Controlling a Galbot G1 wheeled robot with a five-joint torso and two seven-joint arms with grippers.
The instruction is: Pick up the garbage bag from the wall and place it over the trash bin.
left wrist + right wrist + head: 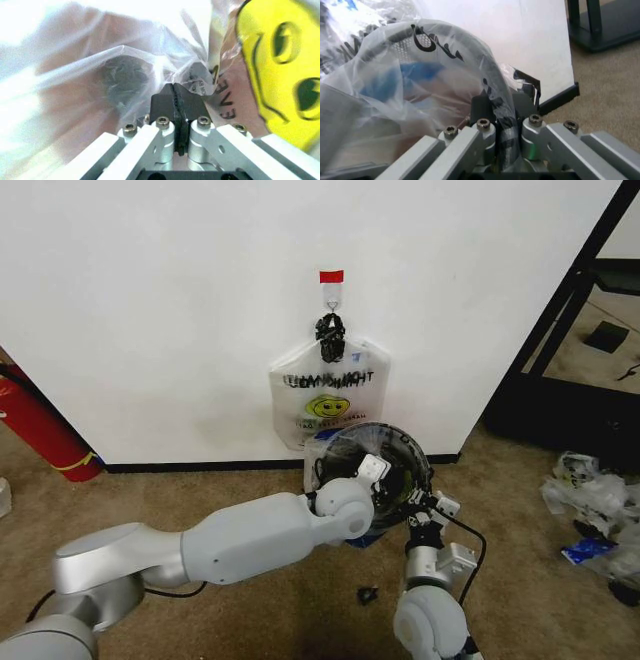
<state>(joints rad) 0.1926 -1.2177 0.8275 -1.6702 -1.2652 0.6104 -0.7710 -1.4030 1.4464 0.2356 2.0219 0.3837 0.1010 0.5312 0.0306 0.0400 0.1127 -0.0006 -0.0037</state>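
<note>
The black mesh trash bin [397, 448] stands on the carpet against the white wall [150, 300], under the red-taped hook [331, 288]. The clear garbage bag [328, 450] is draped around the bin's mouth. In the right wrist view its film [385, 97] with the blue patch [415, 71] covers the rim [402, 41]. My left gripper [375, 466] reaches over the bin's near left side, shut on a fold of the clear plastic [125, 71]. My right gripper [423, 505] is at the bin's near right edge, shut on the bag where it covers the rim [495, 108].
A white smiley-printed bag [330, 392] hangs from the hook just behind the bin. A red fire extinguisher [40, 425] leans at the left, and a black shelf frame [560, 330] stands at the right. Crumpled plastic [590, 495] and a small black piece [367, 593] lie on the carpet.
</note>
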